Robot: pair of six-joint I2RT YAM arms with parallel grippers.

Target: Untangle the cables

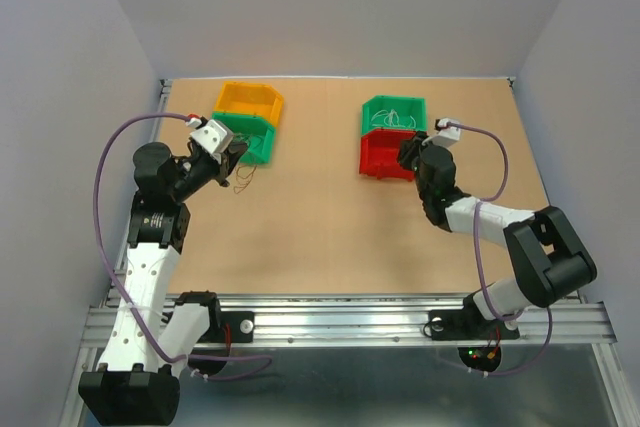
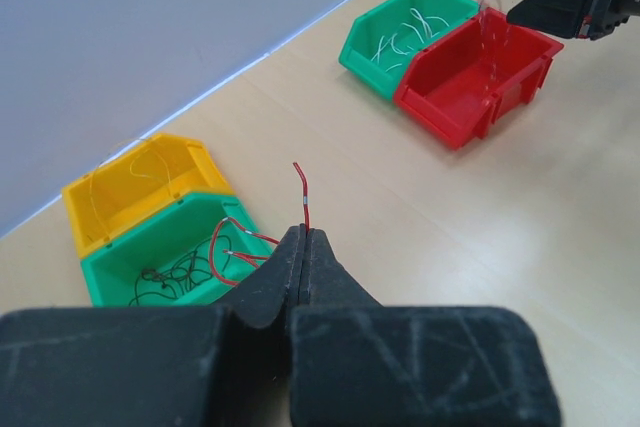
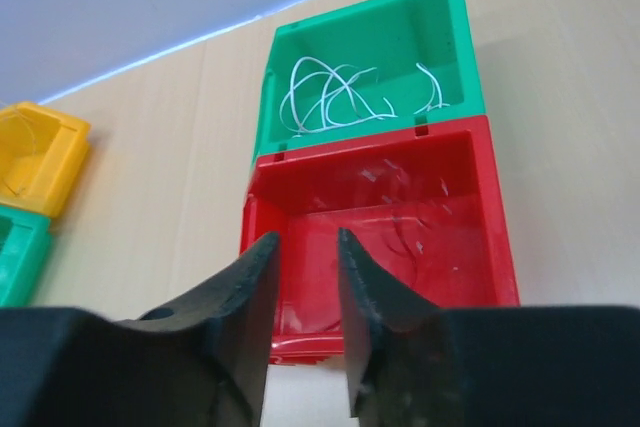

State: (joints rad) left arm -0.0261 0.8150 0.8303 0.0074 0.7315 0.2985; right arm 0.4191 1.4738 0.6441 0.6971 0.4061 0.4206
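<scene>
While the left gripper (image 2: 303, 239) squeezes its fingers flat together, the cables (image 2: 305, 202) sit pinched right at the tips. One thin red strand with pale bands pokes up above the tips. More red loops trail off to the gripper's left, over a green bin (image 2: 165, 232) just beyond it. All of this hangs above a bare tan wooden table (image 2: 420, 227), boxed in by plain grey-lilac walls (image 2: 150, 27).

That green bin holds a scribble of black wires (image 2: 165, 272), too fine to count. A yellow bin (image 2: 120, 202) butts against its far side.

Over to the right gripper (image 3: 305, 237), where the fingers stand parted with a clear gap. A red bin (image 3: 470, 162) lies directly ahead of them. The pale streaks on its floor could be wire or scuffs; I can't tell which. Touching the red bin's far wall is a second green bin (image 3: 450, 37), with white wire loops (image 3: 330, 97) inside.

From above, the cables show only as a faint squiggle by the left fingers.
</scene>
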